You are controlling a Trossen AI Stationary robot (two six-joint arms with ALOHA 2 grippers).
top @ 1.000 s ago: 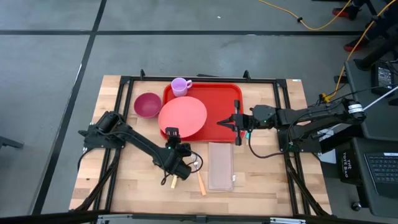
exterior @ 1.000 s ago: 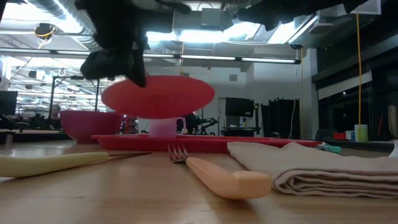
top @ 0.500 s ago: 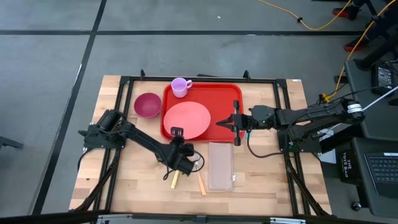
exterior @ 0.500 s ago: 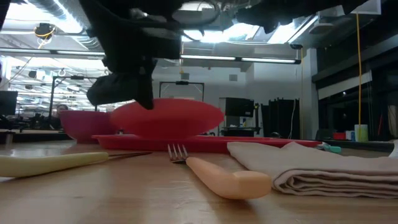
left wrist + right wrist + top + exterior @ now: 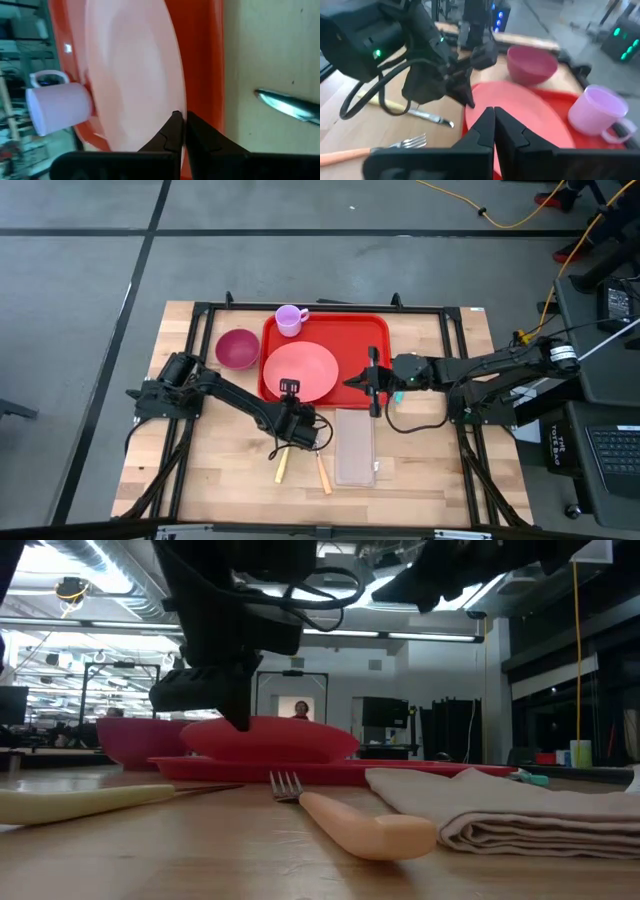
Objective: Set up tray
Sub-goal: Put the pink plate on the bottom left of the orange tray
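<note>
The red tray lies on the table's far middle. The round pink plate is inside it, its near side still held up off the tray floor in the low view. My left gripper is at the plate's near edge, shut on it. My right gripper is shut and points left over the tray's right part. A pale purple mug stands at the tray's far left corner. My left gripper pinches the plate's near rim between its two fingers, slanting down from the table's left side. The plate is held nearly flat, low over the tray. My right gripper has its shut fingertips well above the tray floor.
A maroon bowl sits on the table left of the tray. Near the tray's near edge lie a yellow-handled knife, an orange-handled fork and a folded pale napkin. A black frame borders the table.
My left gripper has moved down and a little to the right, carrying the plate from above the tray down to just over its floor. My right gripper has shifted slightly toward the left, farther over the tray, still shut.
</note>
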